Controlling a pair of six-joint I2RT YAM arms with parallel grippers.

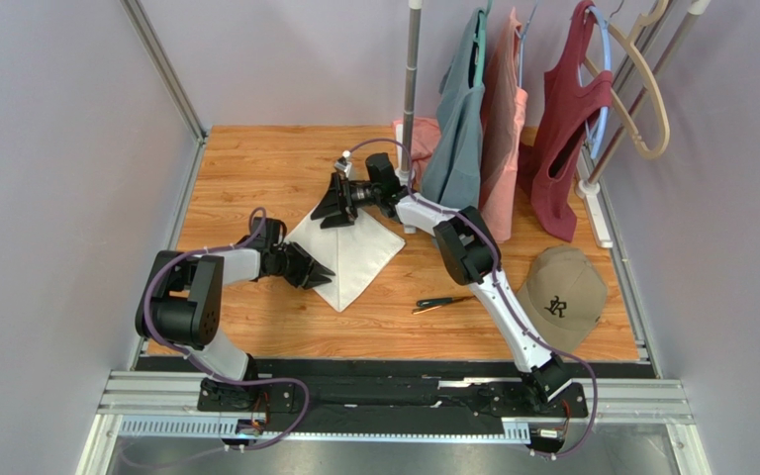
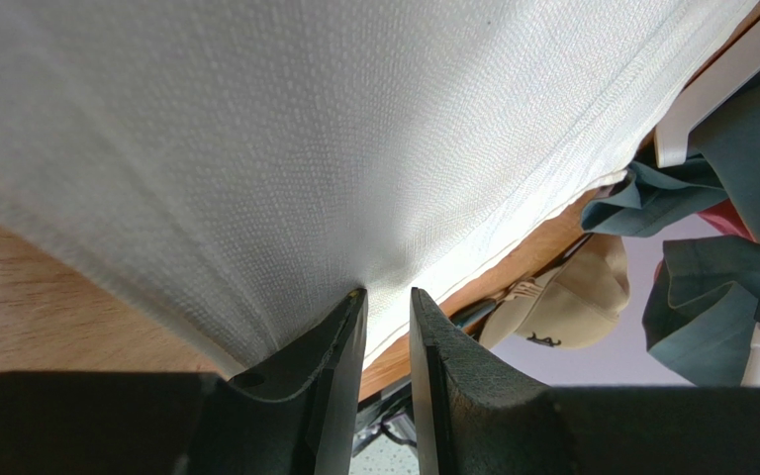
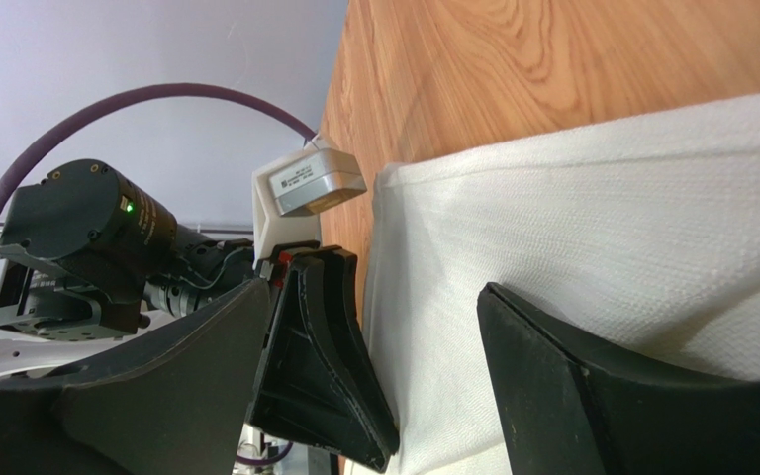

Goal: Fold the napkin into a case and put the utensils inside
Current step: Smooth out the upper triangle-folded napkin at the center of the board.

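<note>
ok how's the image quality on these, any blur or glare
Top view: sharp, with even soft light and only faint shadows under the arms. Left wrist: napkin weave crisp, cap behind it soft, fingers near-black. Right wrist: table grain and napkin clear, its fingers dark silhouettes, no glare.

Bright even light; soft shadows; overhead view sharp; wrist-view fingers (image 2: 327,396) dark, blurred.

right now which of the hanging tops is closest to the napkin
The teal top, leftmost of the three, right beside the upright pole. The salmon top and the maroon top hang farther right, away from the napkin.
</note>
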